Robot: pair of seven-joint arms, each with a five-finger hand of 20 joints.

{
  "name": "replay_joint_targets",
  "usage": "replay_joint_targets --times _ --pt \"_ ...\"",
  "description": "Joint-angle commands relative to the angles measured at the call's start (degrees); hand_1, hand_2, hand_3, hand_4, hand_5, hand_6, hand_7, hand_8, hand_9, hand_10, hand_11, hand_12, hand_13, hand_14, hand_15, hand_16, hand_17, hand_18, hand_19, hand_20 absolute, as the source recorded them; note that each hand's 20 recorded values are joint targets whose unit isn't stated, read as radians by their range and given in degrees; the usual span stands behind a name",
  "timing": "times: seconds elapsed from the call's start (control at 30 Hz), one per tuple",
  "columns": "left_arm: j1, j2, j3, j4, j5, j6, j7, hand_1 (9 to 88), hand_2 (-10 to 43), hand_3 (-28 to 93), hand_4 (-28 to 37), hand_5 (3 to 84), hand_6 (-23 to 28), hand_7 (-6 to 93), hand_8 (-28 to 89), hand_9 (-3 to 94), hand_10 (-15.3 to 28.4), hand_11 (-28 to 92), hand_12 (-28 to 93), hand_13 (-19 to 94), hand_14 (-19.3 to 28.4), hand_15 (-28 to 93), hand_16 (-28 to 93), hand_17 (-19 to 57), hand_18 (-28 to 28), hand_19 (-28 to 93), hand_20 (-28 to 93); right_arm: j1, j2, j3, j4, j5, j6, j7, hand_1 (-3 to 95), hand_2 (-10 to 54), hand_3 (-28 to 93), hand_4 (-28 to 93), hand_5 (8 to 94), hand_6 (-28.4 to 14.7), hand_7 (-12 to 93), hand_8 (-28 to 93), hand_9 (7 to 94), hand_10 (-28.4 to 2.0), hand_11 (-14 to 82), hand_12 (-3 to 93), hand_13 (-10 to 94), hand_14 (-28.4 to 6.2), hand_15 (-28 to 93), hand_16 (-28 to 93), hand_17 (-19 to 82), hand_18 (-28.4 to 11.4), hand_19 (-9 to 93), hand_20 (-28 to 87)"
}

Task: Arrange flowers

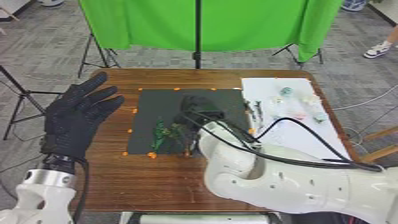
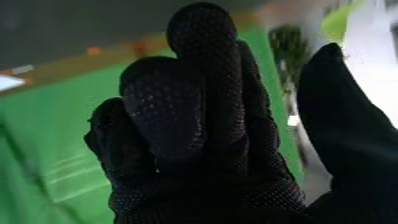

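Observation:
My right hand (image 1: 202, 106) is over the dark mat (image 1: 147, 110), partly behind its own arm. The right wrist view has the same hand (image 2: 204, 120) with fingers curled and the thumb apart from them, nothing held between. A blurred leafy green thing (image 2: 287, 47) appears beyond the gap. Green stems with leaves (image 1: 160, 135) lie on the mat beside the right hand. Several pale flowers, among them a bluish one (image 1: 286, 91) and a pink one (image 1: 300, 116), rest on the white sheet (image 1: 306, 137). My left hand (image 1: 73, 120) is open at the table's left edge.
The brown wooden table (image 1: 169, 185) extends toward the robot in front of the mat. Orange tape pieces (image 1: 152, 155) mark the mat's edges. A green cloth (image 1: 258, 25) hangs behind the table, and a black tripod (image 1: 18, 92) stands at the left.

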Motion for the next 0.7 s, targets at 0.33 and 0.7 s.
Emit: replay_joint_targets --times 0.33,0.7 --pt "-0.2 -1.35 0.84 0.00 0.20 0.94 -0.96 20.6 10.3 76 -28.3 35.7 8.6 19.0 -14 31.3 19.4 29 7 24 25.7 53 -10 -8.5 22.4 55 15 -7.3 13.7 14.3 5.0 -3.4 -3.7 9.8 28.6 0.0 73 -23 54.0 -7.0 10 -11 84.6 -16.3 29.2 17.2 80 -11.0 64 16 50 -23.0 93 33" --pt "-2.1 -1.59 2.88 0.61 -0.13 1.01 -1.43 20.8 10.2 76 -28.3 36.0 9.0 18.1 -13 31.2 19.7 30 8 24 26.1 54 -11 -8.6 22.5 56 15 -8.2 12.9 11.0 9.5 -0.2 -8.6 9.6 29.0 -1.8 70 -23 52.9 -8.7 9 -10 84.7 -16.4 29.9 17.5 80 -10.9 64 15 50 -23.1 93 33"
